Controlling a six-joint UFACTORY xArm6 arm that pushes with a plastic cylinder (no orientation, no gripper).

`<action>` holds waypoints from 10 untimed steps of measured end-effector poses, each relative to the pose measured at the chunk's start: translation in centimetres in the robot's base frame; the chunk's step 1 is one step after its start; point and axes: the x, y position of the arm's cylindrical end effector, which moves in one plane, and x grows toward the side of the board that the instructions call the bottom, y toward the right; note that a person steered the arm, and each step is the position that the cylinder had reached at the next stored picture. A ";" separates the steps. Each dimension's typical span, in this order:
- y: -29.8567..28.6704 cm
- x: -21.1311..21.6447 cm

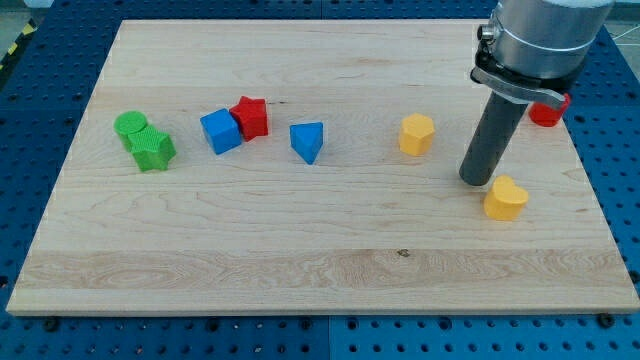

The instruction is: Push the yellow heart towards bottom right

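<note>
Yellow heart (506, 198) lay on the wooden board (300, 260), in the lower right part, not far from the right edge. Just up-left of the heart, touching or almost touching it: my tip (477, 181), the low end of the dark rod. Placed there most likely on purpose, since a push from the up-left side would send the heart down and right, as the task wanted. No hand here to open or close, only a plain rod; nothing held, only pressed from the side. Could not tell for sure whether real contact was made.

Further up-left of the heart, apart from it: a second yellow block (417, 134), many-sided, left alone and out of the push line. Up-right of the heart, partly hidden behind the arm's metal collar: a red block (548, 111), shape not clear.

Far left of the heart, well apart: a blue triangle (308, 141), then a blue cube (221, 131) touching a red star (250, 116), and last two green blocks (145, 140) pressed together. None in the way of the heart.
</note>
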 end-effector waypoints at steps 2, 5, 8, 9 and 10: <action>1.1 3.7; 0.6 2.1; 4.0 1.2; 4.9 1.6; 4.9 2.2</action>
